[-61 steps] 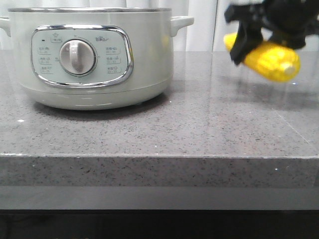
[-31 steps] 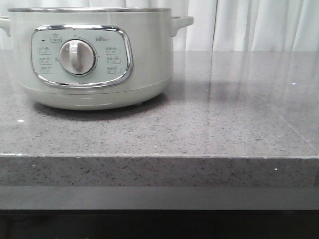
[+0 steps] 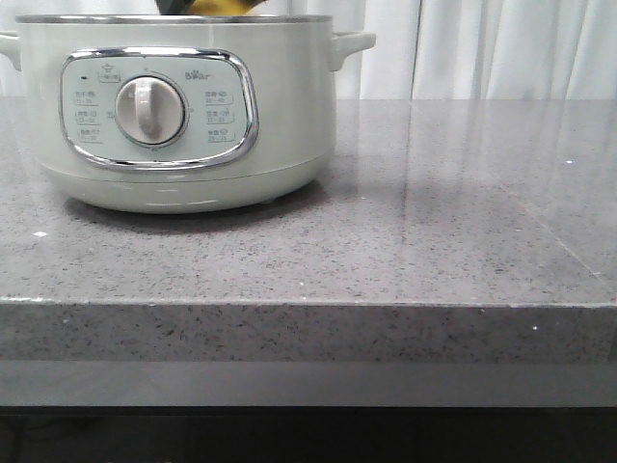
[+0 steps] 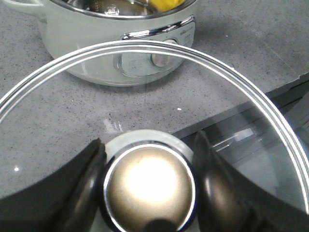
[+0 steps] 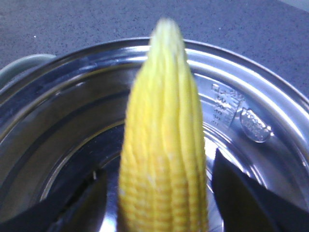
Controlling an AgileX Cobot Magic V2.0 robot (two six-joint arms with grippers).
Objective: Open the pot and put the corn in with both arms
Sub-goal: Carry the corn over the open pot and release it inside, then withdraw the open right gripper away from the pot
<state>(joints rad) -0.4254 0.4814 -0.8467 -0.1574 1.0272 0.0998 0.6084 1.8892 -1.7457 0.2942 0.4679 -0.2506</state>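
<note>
While the left pincer [image 4: 147,186] grips the lid [image 4: 159,58] knob aside, the right pincer [image 5: 159,193] lets go of the corn [image 5: 164,159], tip-forward directly above the open pot [image 5: 251,96].

The pot [image 3: 183,116] stands lidless at the counter's [image 3: 434,241] far left, its mouth occupied by the corn [image 5: 164,159], while the counter's right side lies bare.

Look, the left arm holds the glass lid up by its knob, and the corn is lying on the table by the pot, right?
Not quite. The corn isn't on the table; the right wrist view shows it being let go into the open pot. The glass lid part is right.
</note>
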